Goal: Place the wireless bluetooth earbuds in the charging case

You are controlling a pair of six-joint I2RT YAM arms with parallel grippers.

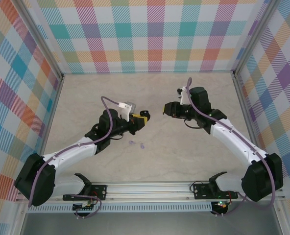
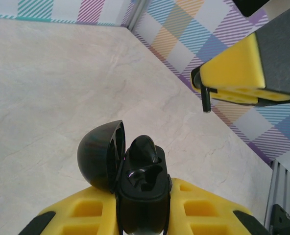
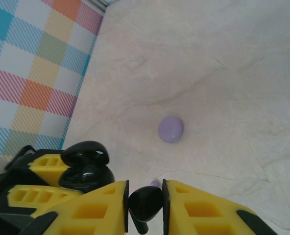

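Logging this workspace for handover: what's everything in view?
charging case: 1, black, lid open, held in the left tool
black earbuds: 2, black, one seated in the case, one pinched in the right tool
lavender pieces: 2, pale lavender, loose on the table near the left tool
table: 1, pale marbled, beneath the arms
walls: 3, multicoloured plaid, around the table
left tool: 1, yellow pads, shut on the case
right tool: 1, yellow pads, shut on an earbud
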